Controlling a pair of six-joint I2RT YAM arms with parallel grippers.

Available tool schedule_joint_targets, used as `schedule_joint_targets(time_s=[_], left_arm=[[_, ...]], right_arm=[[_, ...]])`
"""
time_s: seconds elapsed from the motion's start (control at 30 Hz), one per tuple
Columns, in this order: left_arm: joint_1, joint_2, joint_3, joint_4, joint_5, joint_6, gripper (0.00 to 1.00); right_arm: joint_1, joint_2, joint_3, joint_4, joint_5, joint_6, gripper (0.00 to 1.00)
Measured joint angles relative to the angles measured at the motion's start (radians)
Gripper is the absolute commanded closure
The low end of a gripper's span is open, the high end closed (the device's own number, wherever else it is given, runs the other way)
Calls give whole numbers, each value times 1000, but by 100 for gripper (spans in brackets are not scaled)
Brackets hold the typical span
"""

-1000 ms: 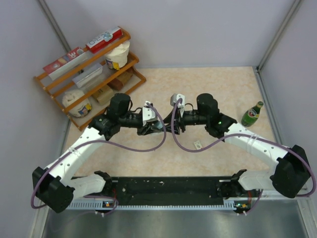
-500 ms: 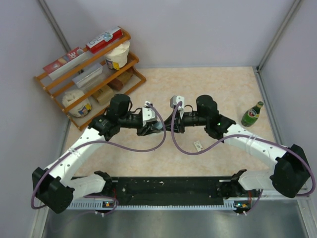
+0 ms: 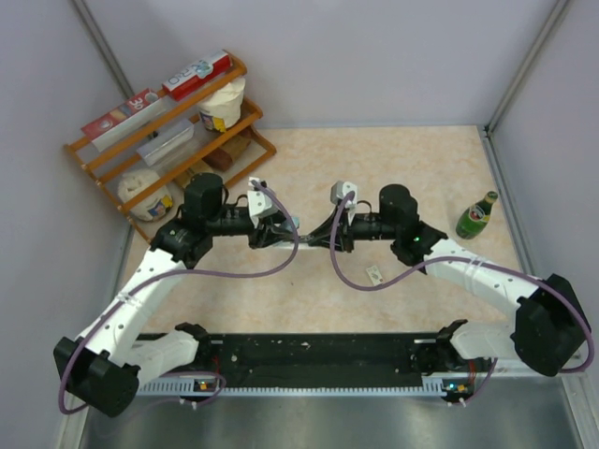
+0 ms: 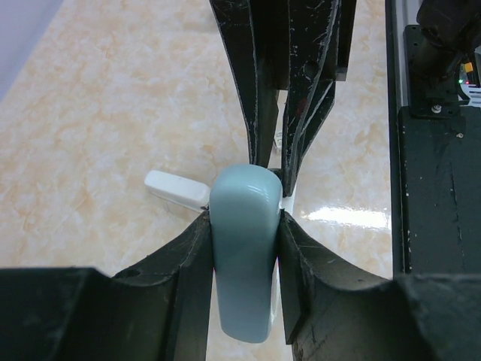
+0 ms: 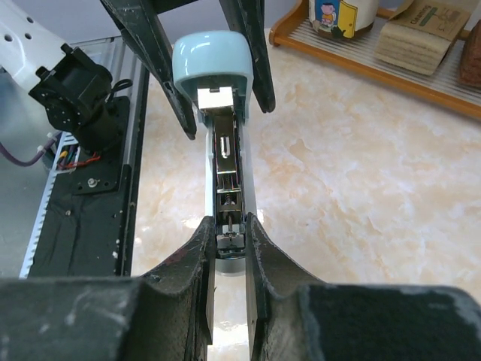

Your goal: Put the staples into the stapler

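Observation:
A light-blue stapler [image 3: 304,234] hangs between my two grippers above the table. My left gripper [image 3: 288,230] is shut on its rounded light-blue top cover [image 4: 244,256]. My right gripper [image 3: 320,234] is shut on the open metal magazine [image 5: 228,188], whose channel shows lengthwise in the right wrist view, with the blue cover [image 5: 212,64] at its far end. A white part of the stapler [image 4: 176,188] sticks out beside the cover. The staples [image 3: 374,274], a tiny whitish packet with a dark mark, lie on the table below the right arm, held by neither gripper.
A wooden rack [image 3: 168,140] with boxes and jars stands at the back left. A green bottle [image 3: 475,215] stands at the right edge. A black rail [image 3: 318,354] runs along the near edge. Purple cables loop under both wrists.
My left arm has moved up a little and my right arm has hardly moved; the stapler is held open between them. The staples packet has not moved.

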Motion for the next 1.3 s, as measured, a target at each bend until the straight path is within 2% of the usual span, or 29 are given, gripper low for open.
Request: schedule_joint_targets(time_s=[0.5,1.3], left_arm=[[57,-5,-2,139,79,-198,100],[174,-9,-126,787,211,-768,100]], right_arm=[[-19,-1,-56,103,-45,85,100],[22,34,-111,348,-14,240,100]])
